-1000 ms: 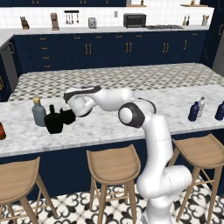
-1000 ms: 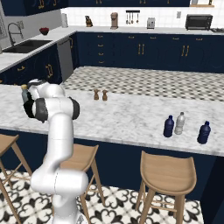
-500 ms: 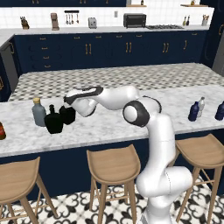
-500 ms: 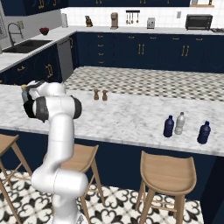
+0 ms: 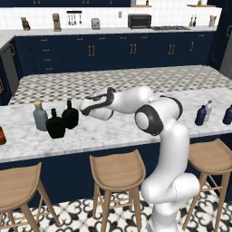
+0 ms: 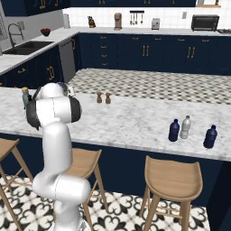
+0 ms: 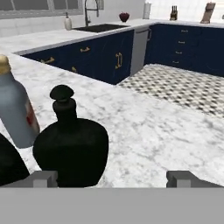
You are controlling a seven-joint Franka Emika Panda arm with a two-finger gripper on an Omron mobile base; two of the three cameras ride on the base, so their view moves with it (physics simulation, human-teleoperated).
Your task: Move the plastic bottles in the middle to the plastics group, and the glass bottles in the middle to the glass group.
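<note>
In the left base view, the end effector (image 5: pixel 86 105) sits low over the table (image 5: pixel 118 131), just beside two fat black glass bottles (image 5: pixel 63 120). They stand near the table's left end, close to the tall grey bottle with a tan cap (image 5: pixel 40 116). A bit of a reddish bottle (image 5: pixel 1 135) peeks in at the left edge. It looks like both black bottles have reached the glass group, so this step seems about done. Far off near the right end stand a dark blue bottle (image 5: pixel 200 115), a silver bottle (image 5: pixel 208 108) and another blue one (image 5: pixel 228 114). In the right base view, these three bottles (image 6: pixel 185 128) stand close together near the front edge, and two tiny brown shakers (image 6: pixel 103 98) sit near the middle. The next move, I think, is to back away without bumping the round bottles and check that nothing is left in the middle. In the hand view, one black bottle (image 7: pixel 70 144) looks shiny and smooth, with a round belly, a thin neck and a ball-shaped top. The grey bottle (image 7: pixel 15 109) looks solid, with a red label. The table is white marble with grey veins. The two fingertips (image 7: pixel 41 178) stand wide apart and hold nothing.
</note>
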